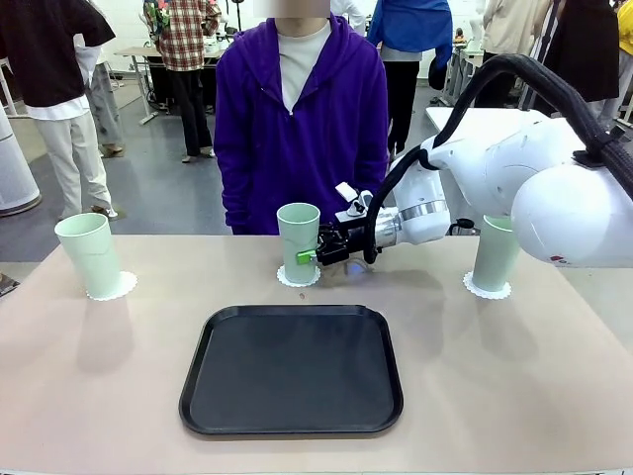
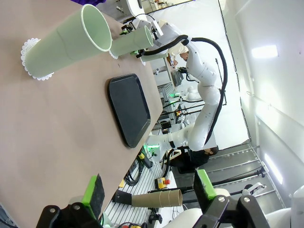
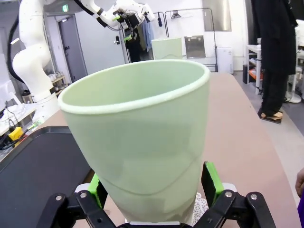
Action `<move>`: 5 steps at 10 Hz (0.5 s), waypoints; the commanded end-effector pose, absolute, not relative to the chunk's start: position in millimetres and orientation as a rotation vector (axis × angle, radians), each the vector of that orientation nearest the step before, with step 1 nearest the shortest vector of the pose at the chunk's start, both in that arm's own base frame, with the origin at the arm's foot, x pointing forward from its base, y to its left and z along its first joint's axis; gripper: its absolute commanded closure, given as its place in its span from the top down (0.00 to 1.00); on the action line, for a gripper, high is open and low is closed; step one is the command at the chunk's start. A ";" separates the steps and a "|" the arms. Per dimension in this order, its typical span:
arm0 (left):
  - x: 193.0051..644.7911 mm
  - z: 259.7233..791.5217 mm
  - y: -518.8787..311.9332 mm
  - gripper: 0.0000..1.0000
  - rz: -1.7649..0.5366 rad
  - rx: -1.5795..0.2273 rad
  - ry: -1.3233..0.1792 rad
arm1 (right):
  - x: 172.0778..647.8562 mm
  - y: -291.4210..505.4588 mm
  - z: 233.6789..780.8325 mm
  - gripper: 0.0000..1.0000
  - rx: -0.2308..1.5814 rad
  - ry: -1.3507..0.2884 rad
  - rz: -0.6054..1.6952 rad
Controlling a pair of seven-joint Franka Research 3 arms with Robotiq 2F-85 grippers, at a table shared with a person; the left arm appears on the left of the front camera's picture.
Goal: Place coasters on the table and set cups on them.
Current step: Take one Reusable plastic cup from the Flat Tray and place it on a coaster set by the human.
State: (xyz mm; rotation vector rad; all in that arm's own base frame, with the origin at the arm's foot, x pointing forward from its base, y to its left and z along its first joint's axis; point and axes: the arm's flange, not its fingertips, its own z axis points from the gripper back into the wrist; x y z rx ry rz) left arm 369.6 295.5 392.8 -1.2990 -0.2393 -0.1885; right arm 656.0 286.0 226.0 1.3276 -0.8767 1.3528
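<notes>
Cups on doilies: three mint tumblers stand upright on the beige desk [image 1: 119, 366] — left cup [image 1: 87, 254], middle cup [image 1: 299, 241], right cup [image 1: 495, 253] — each on a lacy coaster [image 1: 299, 277], behind the black tray [image 1: 292, 368]. The right end effector [image 1: 315, 252] brackets the middle cup's lower body, pads spread and seemingly clear of the wall. The left end effector [image 2: 148, 194] hangs open, holding nothing. Thin, light, smooth plastic likely tips easily — best gripped low on the tapered wall.

Three cups [image 2: 66, 40] on coasters [image 2: 29, 59], black tray [image 2: 128, 111] beside
</notes>
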 end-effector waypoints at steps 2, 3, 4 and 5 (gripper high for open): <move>368.9 395.2 295.5 1.00 -0.184 -1.288 -0.237 | 670.4 282.8 230.4 1.00 1.314 -0.830 1.376; 368.9 395.2 295.5 1.00 -0.184 -1.288 -0.237 | 671.5 281.6 231.0 1.00 1.306 -0.823 1.381; 368.9 395.2 295.5 1.00 -0.184 -1.288 -0.237 | 671.6 281.2 231.5 1.00 1.300 -0.814 1.387; 368.9 395.2 295.5 1.00 -0.184 -1.288 -0.237 | 671.9 280.6 232.5 1.00 1.291 -0.805 1.390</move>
